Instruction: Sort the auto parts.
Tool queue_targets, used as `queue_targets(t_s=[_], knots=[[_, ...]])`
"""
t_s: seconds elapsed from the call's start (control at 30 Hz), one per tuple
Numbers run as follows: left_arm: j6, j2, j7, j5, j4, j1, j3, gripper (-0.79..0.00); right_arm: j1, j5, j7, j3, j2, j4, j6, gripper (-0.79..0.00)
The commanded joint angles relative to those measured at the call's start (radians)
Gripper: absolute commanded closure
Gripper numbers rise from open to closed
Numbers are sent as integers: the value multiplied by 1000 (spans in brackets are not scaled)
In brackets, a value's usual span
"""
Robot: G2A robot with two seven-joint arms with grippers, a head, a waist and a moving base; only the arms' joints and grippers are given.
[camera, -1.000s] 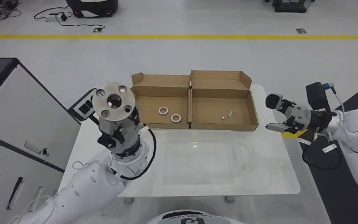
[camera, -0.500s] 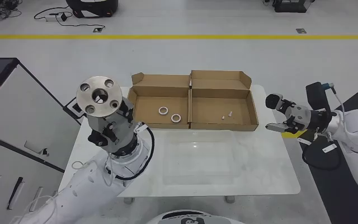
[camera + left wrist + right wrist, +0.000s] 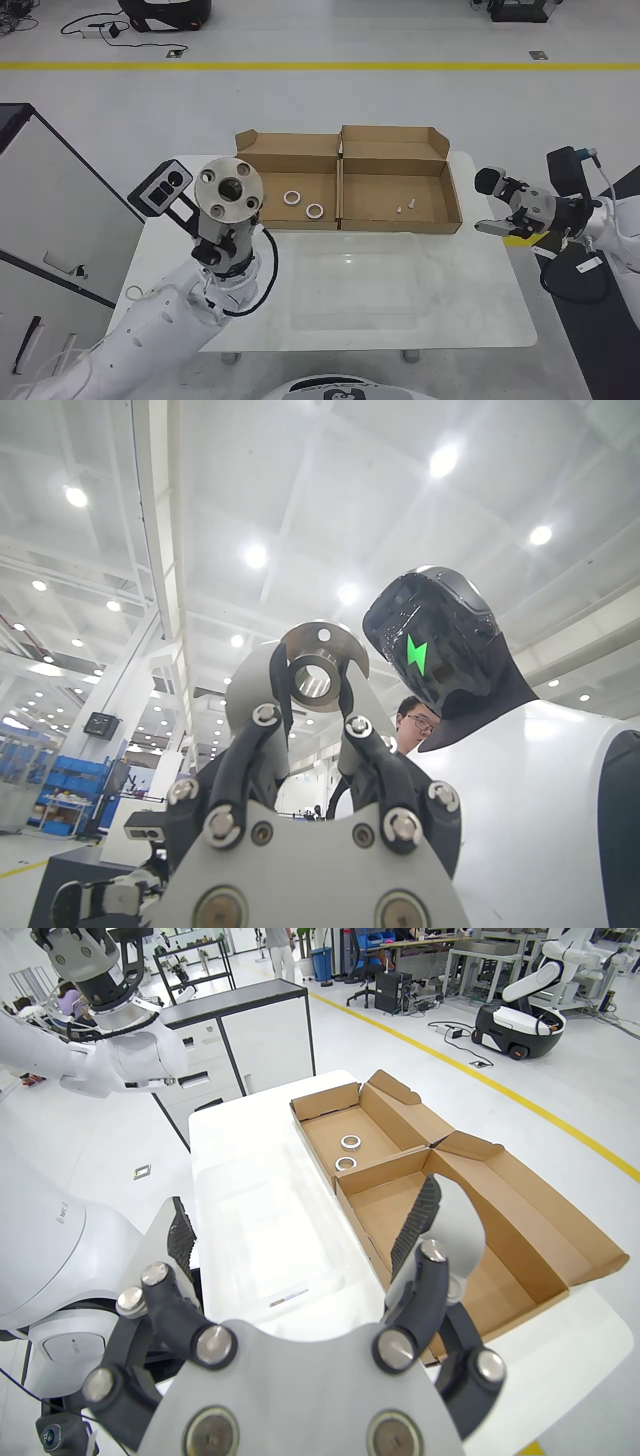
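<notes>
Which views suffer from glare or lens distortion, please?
Left wrist view: ceiling lamps glare behind the flanged metal part in the left gripper, and beams look bowed. Top view: the clear tray nearly vanishes against the white table.

No legible txt, nos. or labels on the cardboard boxes [image 3: 390, 150] or the counter [image 3: 480, 300]. One small printed strip [image 3: 289, 1297] on the clear tray [image 3: 250, 1228], mid-counter; print too small to read.

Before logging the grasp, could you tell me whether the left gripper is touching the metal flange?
Touching. The left wrist view shows the left gripper with its jaws closed on the hub of the metal flange.
</notes>
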Motion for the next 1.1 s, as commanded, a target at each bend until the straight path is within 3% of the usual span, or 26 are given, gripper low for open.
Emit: queue_targets(t_s=[0.0,0.43,0.7,1.07], knots=[[0,-2,0,-29,-28,-2,-2,0,0,0,0,0,0,0,0,-785],[0,-24,0,-100,-92,-21,1,0,0,0,0,0,0,0,0,-785],[0,-25,0,-70,-43,-23,5,0,0,0,0,0,0,0,0,-785],[0,6,0,36,34,-44,50,0,0,0,0,0,0,0,0,-785]])
